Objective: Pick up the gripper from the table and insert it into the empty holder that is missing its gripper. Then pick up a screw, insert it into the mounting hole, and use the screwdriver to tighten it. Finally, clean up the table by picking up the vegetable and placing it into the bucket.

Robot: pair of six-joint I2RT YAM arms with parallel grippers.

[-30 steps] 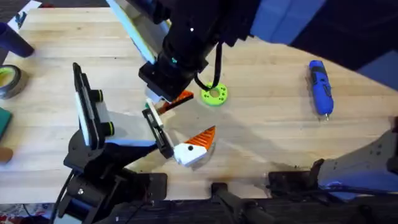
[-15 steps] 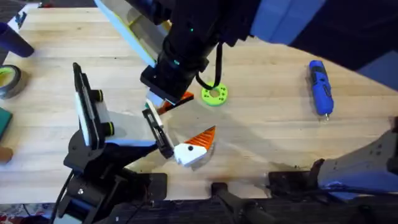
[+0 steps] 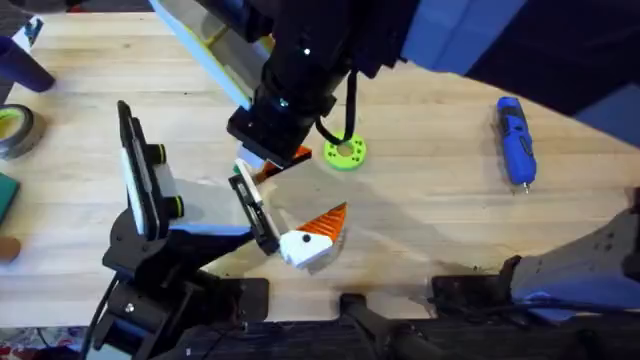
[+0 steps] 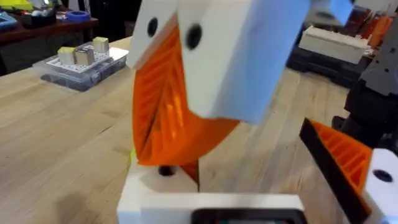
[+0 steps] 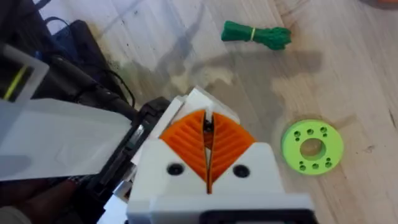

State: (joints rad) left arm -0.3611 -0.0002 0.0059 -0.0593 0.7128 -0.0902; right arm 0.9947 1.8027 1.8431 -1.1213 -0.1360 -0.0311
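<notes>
1. Right jaws (image 5: 208, 146) are clenched on the gripper (image 3: 290, 157) at frame centre, beside the holder (image 3: 255, 215); left jaws are wide open.
2. Misalignment could jam it against the rail.

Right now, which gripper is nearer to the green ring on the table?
Left. The right gripper hangs a little farther from the green ring, on its left-arm side. The left gripper lies nearer, toward the bases.
</notes>
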